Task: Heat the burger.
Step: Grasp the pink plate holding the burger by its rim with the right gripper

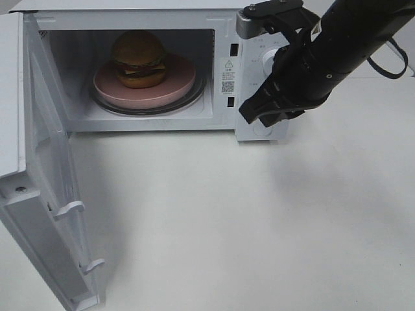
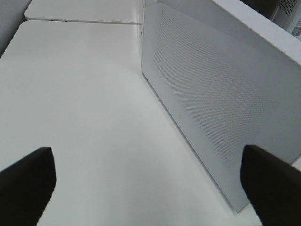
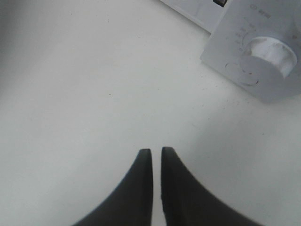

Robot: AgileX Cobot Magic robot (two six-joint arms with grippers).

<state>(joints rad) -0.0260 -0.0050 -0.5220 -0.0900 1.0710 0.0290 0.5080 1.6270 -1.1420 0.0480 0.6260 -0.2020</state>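
Door [image 1: 48,214] of the microwave [image 1: 224,32] hangs wide open at its left side. The left pincer [image 2: 146,155], fingers spread and empty, hovers outside what looks like that door. Inside the microwave the burger [image 1: 139,58] sits on a pink plate [image 1: 178,87]. It looks soft, light and apt to slide apart, so handle it by the plate's rim. At the microwave's right front the right pincer [image 3: 156,151], closed on nothing, hovers over the bench [image 1: 227,227] near the timer knob [image 3: 270,52]. Only the open door hinders heating.

Bright, even light; soft shadows on table [image 1: 194,214]; wrist views blurry up close.
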